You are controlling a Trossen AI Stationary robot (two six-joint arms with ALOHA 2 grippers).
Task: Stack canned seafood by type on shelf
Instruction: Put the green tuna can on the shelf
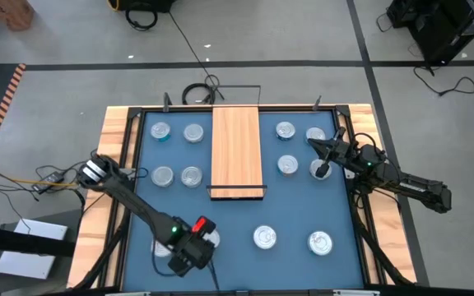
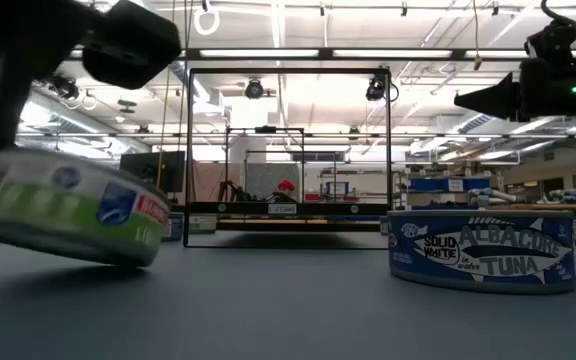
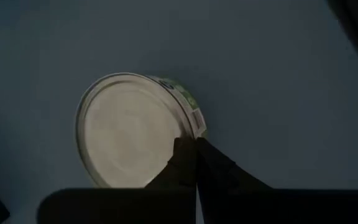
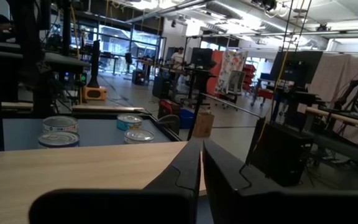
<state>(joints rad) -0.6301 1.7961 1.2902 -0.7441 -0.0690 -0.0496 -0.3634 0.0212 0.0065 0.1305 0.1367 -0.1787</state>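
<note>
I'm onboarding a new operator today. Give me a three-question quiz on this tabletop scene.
1. True or false: tins already sit on the shelf.
2. Which gripper is at the green-labelled tin: A) left gripper, B) right gripper?
3. Fill in: in the low view the green-labelled tin sits ____, one edge raised off the table.

Key: 1 false; 2 A; 3 tilted.

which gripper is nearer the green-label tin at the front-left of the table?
Left. The left gripper is shut on the green-label tin's rim, tilting it. The right gripper is far across the table, right of the shelf.
</note>
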